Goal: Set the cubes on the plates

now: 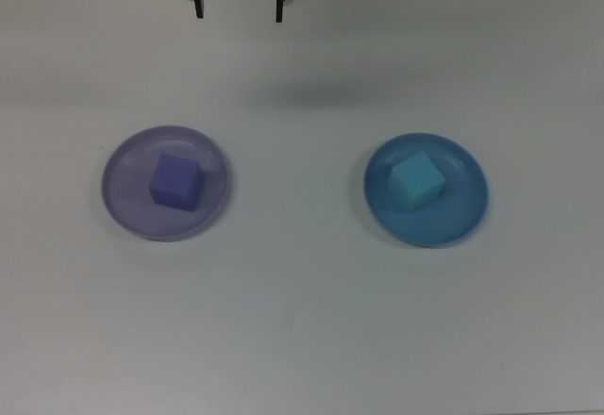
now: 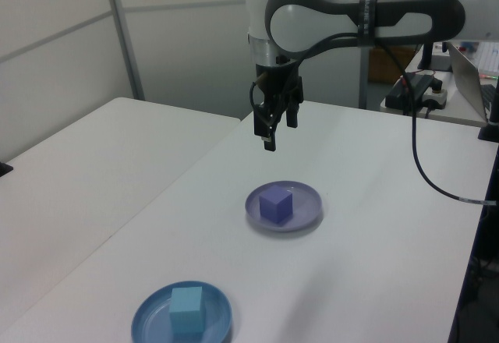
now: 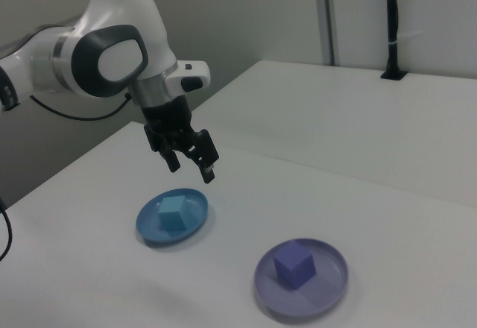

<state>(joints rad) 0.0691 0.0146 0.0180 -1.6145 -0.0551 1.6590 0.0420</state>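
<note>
**Two cubes, two plates, nothing left in the grip**

Both cubes are sitting on plates, each on the one nearest its own colour, which looks deliberate. The purple cube (image 1: pixel 176 182) rests flat near the middle of the lavender plate (image 1: pixel 123 162), and the cyan cube (image 1: pixel 417 180) sits on the blue plate (image 1: pixel 466 209), turned a little so its corners point at the rim. The plates lie well apart on the white table (image 1: pixel 302 321), with bare surface between them.

The gripper (image 2: pixel 274 125) hangs high above the table's far edge, clear of both plates, its jaws spread wide and holding nothing. In the top view only the tips show at the upper edge, so I would not swear to its exact height. From where it hangs, I judge the job done and the arm simply out of the way.

The cubes look matte, with crisp edges and flat faces. The plates are round, shallow and rimmed; the lavender one seems slightly see-through, the blue one more solid. The table is smooth and plain.
</note>
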